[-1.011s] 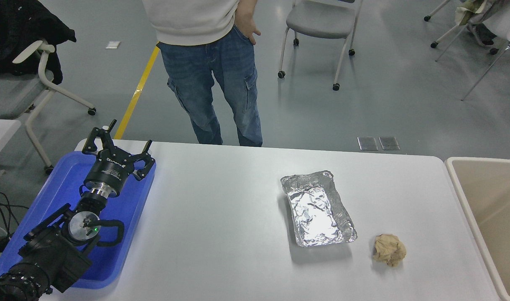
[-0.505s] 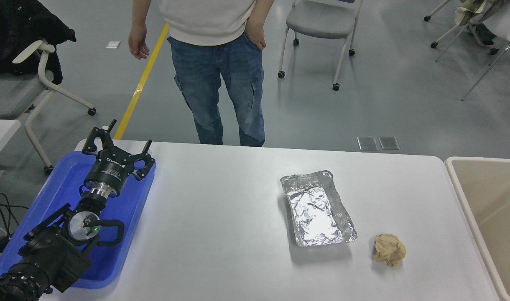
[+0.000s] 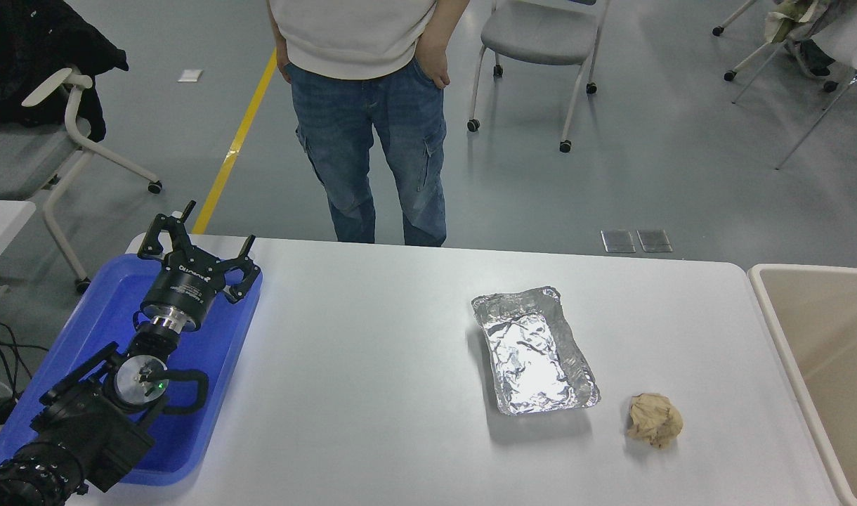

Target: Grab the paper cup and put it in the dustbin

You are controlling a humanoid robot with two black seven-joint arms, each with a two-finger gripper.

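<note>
1. The white table (image 3: 372, 393) carries a foil tray (image 3: 534, 351).
2. A crumpled paper ball (image 3: 655, 419) lies near the foil tray, on its dustbin side.
3. The dustbin (image 3: 773, 316) stands beyond the ball.
4. Well apart from the foil tray, the left gripper (image 3: 197, 246) hangs spread over a blue tray (image 3: 218, 330).
5. A person (image 3: 372, 133) stands behind the table.

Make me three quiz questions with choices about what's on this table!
1. Where does the crumpled paper ball lie?
A. in the foil tray
B. on the table, right of the foil tray
C. in the blue tray

2. How many foil trays are there?
A. one
B. two
C. three

3. How are the left gripper jaws?
A. holding a cup
B. shut
C. spread, empty

Answers: 1 B, the ball rests on bare table; 2 A, only one shows; 3 C, nothing sits between them.
</note>
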